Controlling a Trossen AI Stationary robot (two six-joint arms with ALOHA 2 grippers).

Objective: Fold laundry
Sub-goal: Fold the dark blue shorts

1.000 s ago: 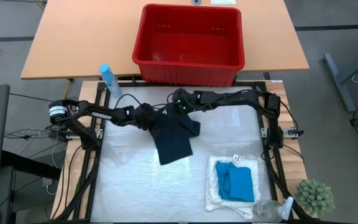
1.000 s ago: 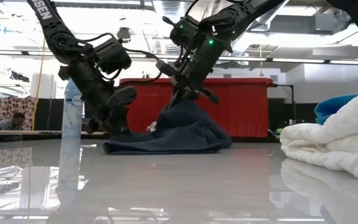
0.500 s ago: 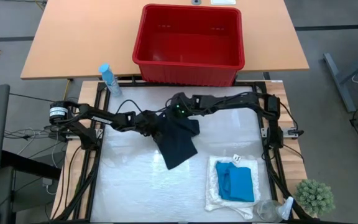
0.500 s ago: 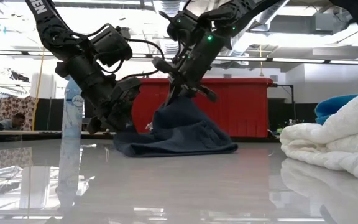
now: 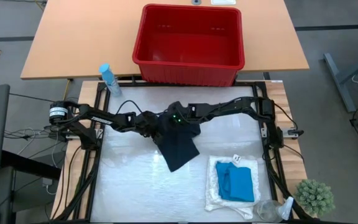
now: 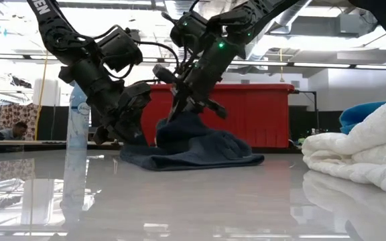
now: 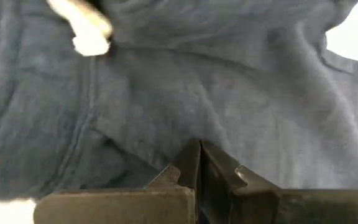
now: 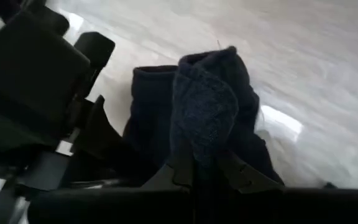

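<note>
Near the front edge of the table (image 5: 129,193) there is a wide bare patch of shiny white top with lots of room to move. At the front right sits the cream-white lacy cloth (image 5: 213,191), close to the right edge, with the small turquoise-blue garment (image 5: 236,183) lying on top of it. A white tag sticks up on it, but its writing is too small to read. A little green plant (image 5: 316,196) stands past the front right corner.

In the middle, toward the back, lies the dark navy garment (image 5: 178,144). One corner points to the front and the rest bunches up under the arms. The left pincer (image 7: 199,163) is pressed together and pinches a fold at the garment's left edge. The right pincer (image 8: 196,163) pinches a lifted bunch of the same garment and holds it above the table.

A blue bottle (image 5: 109,78) stands just inside the back left corner. Behind the table, a red plastic basket (image 5: 189,43) sits on a wooden desk (image 5: 73,43).
</note>
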